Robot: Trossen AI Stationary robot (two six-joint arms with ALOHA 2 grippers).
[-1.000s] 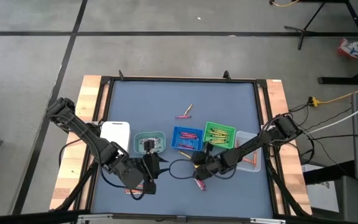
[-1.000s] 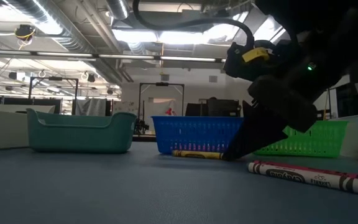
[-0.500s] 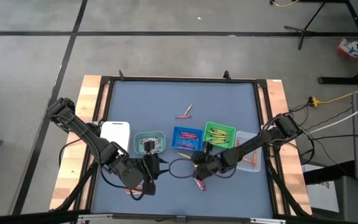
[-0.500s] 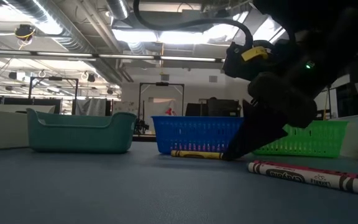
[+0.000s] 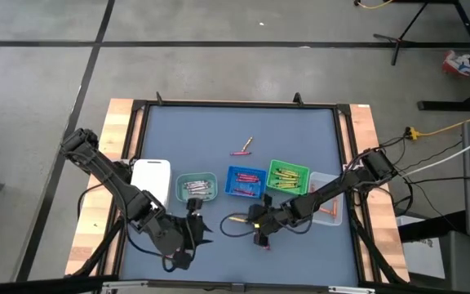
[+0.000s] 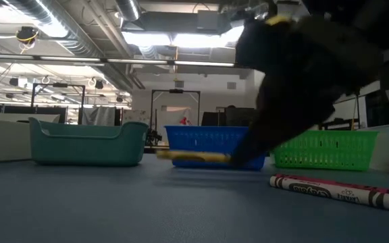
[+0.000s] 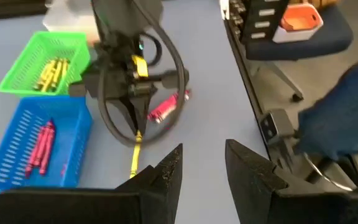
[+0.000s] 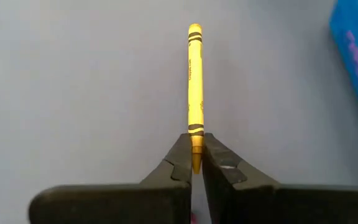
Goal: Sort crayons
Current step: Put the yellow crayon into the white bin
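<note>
Sorting looks well under way but not finished. Yellow crayons lie in the green tray (image 5: 288, 176), pink ones in the blue tray (image 5: 246, 181), grey ones in the teal tray (image 5: 196, 187), and orange ones appear to sit in the clear tray (image 5: 326, 208) by the surface's right edge.

The right pincer (image 5: 255, 220) is pinched tight on 1 end of a yellow crayon (image 8: 195, 93), near the front edge just ahead of the blue tray. In the low view that crayon (image 6: 193, 156) hangs clear of the surface, so it seems bound for the green tray.

Still loose: 2 pink crayons (image 5: 262, 242) close beside the right pincer toward the front edge, and 2 crayons (image 5: 243, 148) out in the middle toward the back.

The left pincer (image 7: 202, 163) is moving near the front left, fingers apart, holding nothing. The white tray (image 5: 152, 174) sits toward the left edge; I cannot tell its contents.
</note>
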